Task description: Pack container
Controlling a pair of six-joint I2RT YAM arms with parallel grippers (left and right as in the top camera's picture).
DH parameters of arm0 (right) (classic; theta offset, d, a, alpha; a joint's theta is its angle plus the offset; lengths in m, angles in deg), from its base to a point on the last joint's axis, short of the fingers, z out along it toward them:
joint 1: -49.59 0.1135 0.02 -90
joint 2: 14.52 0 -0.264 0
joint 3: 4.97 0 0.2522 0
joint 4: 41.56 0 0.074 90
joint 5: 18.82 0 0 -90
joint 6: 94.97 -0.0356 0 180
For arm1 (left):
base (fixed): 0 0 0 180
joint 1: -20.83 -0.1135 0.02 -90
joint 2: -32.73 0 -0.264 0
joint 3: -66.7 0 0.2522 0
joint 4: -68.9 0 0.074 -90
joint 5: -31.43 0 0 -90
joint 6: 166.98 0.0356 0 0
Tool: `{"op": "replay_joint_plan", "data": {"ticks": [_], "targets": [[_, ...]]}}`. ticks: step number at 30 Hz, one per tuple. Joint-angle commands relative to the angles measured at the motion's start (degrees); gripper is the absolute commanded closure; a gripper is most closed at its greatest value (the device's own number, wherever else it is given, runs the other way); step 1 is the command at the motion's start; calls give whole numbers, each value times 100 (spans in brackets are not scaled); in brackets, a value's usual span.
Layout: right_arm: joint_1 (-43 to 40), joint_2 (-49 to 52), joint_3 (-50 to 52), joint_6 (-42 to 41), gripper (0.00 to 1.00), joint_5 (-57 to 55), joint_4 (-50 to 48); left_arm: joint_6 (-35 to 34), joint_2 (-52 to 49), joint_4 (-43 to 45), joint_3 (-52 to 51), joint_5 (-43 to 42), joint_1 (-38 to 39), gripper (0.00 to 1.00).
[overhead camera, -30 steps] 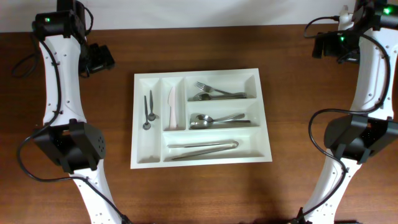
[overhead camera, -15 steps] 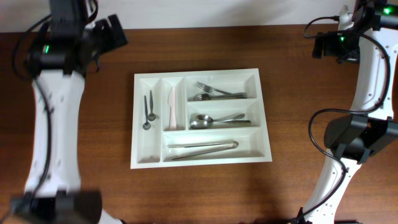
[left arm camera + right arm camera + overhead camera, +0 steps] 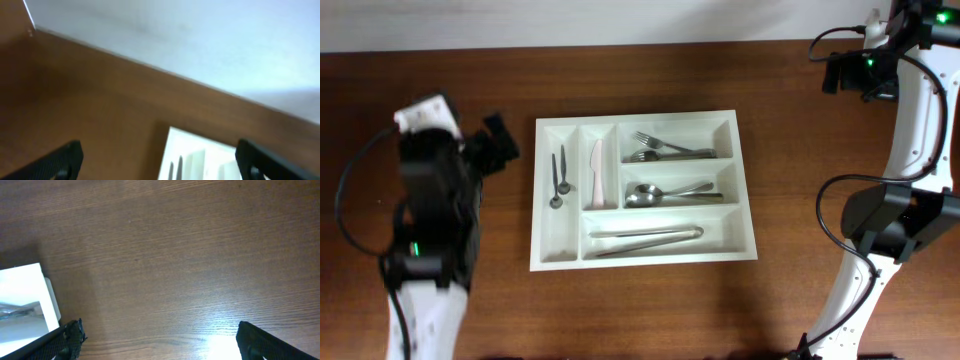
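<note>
The packing looks as good as done: each of the five compartments of the container (image 3: 547,240) holds something, namely forks (image 3: 665,148), spoons (image 3: 665,192), tongs (image 3: 645,238), a white knife (image 3: 595,170) and two small spoons (image 3: 558,178), and no loose cutlery shows on the surface (image 3: 800,150). The container is a white plastic tray lying flat mid-surface between the arms. The left claw (image 3: 159,160), near its left edge, and the right claw (image 3: 160,337), well apart, both gape wide with nothing in them.

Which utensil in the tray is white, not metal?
The knife, in the second narrow compartment from the left of the tray. It is white; the small spoons, forks, larger spoons and tongs are all silvery.
</note>
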State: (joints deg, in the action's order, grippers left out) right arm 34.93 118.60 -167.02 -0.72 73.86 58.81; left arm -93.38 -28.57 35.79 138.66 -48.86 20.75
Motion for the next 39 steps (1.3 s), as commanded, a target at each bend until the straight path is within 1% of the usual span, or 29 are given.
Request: {"op": "replay_joint_plan", "data": {"ticks": [1, 5, 7, 9, 13, 17, 22, 28, 35, 39], "targets": [[-9, -96, -76, -70, 1, 33, 0, 719, 763, 518, -855, 155, -13, 1], [-9, -96, -76, -70, 1, 33, 0, 1762, 1639, 1204, -1827, -308, -13, 1], [-9, -96, -76, -70, 1, 33, 0, 2173, 2024, 1290, -2212, -555, -13, 1], [-9, -96, -76, -70, 1, 33, 0, 2369, 2406, 1281, -2559, -691, -13, 1], [-9, -96, -76, -70, 1, 33, 0, 2402, 3226, 1045, -3195, -811, -11, 1], [-9, -96, -76, -70, 1, 33, 0, 2402, 4004, 761, -3748, -1143, -13, 1], [-9, -96, -76, -70, 1, 33, 0, 2400, 4730, 525, -4218, -1364, -11, 1], [-9, -96, -76, -70, 1, 33, 0, 2402, 5340, 168, -4487, -1449, -13, 1], [-9, -96, -76, -70, 1, 33, 0, 2400, 5731, -83, -4793, -1458, -13, 1], [-9, -96, -76, -70, 1, 33, 0, 2402, 5976, -452, -4854, -1447, -13, 1]]}}
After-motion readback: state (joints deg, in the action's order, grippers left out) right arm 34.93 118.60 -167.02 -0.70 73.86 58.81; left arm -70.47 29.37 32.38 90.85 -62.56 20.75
